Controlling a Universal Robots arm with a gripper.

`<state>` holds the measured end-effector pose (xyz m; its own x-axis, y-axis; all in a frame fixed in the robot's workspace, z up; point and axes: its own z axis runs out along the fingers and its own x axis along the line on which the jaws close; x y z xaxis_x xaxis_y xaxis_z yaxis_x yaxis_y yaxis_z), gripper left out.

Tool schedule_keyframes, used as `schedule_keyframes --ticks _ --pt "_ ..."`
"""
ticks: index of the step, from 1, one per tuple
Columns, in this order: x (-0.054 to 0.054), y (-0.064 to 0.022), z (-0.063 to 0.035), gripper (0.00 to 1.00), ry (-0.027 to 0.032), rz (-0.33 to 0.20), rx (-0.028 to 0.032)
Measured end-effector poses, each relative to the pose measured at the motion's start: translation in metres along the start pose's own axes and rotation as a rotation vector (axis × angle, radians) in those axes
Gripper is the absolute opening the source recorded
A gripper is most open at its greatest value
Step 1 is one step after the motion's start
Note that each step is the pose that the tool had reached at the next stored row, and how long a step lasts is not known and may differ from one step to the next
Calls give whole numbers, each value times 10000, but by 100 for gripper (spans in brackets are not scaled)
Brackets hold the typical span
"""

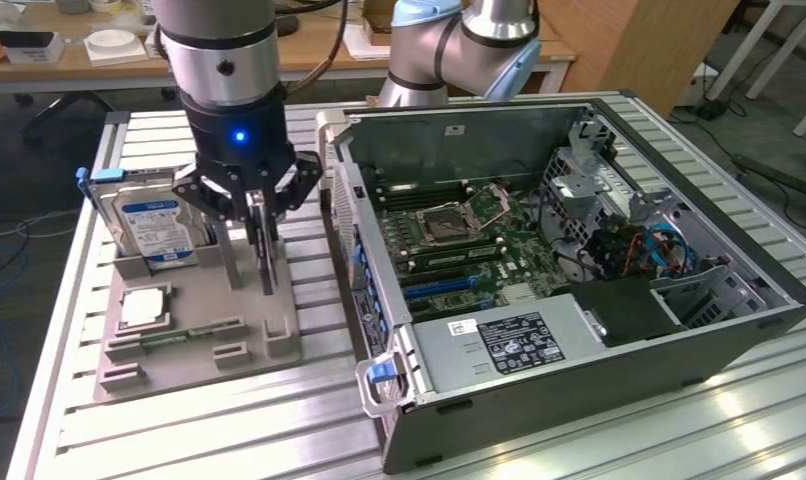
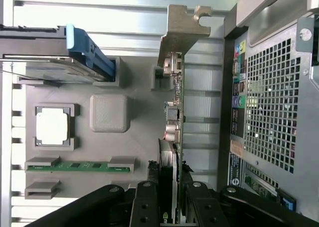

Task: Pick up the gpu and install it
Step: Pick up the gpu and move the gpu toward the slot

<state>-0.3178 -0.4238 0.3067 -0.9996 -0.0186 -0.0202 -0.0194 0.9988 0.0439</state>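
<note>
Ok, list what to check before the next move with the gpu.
1. The end effector is shut on the gpu: ok.
2. The gpu stands upright, edge-on between the fingers: ok.
3. The gpu is lifted out of the tray: cannot tell.
4. The hard drive stands apart from the gpu: ok.
5. The case is open and the motherboard is exposed: ok.
6. The card slot is free: cannot tell.

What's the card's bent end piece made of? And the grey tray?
The gpu has an end bracket that looks like thin sheet metal: dull silvery, folded, notched. The grey tray looks like matte plastic: no glints, soft rounded edges.
</note>
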Motion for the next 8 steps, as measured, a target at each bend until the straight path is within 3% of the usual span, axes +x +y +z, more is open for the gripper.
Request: schedule_keyframes --ticks 8 --pt "-3 7 -150 27 0 0 -2"
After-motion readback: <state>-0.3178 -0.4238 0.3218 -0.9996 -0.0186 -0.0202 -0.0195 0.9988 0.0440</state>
